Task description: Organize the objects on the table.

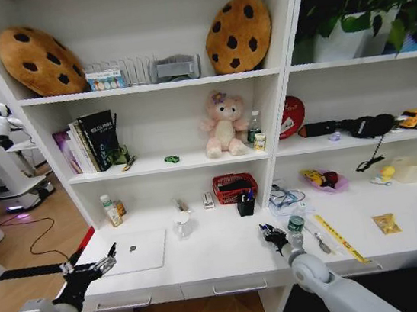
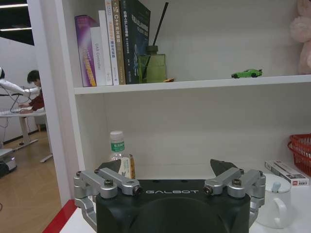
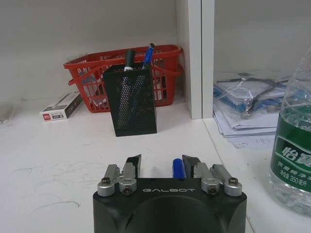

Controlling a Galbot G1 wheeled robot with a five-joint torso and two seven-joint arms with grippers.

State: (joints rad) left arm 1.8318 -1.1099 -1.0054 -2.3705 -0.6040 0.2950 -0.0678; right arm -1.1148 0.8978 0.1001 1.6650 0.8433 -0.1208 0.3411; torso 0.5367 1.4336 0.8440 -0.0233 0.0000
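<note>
My right hand [image 3: 163, 170] is open around a blue pen [image 3: 178, 168] low over the surface [image 3: 73, 160]; the black mesh pen holder [image 3: 130, 99] stands straight ahead of it, just beyond. My left hand [image 1: 99, 268] hovers spread beside the laptop [image 1: 136, 251].

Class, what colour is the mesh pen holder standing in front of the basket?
Black. The pen holder shows best in the right wrist view, standing before the red basket.

Two cookie cushions [image 1: 41, 61], one plush bear [image 1: 224, 125], one laptop [image 1: 135, 252].
</note>
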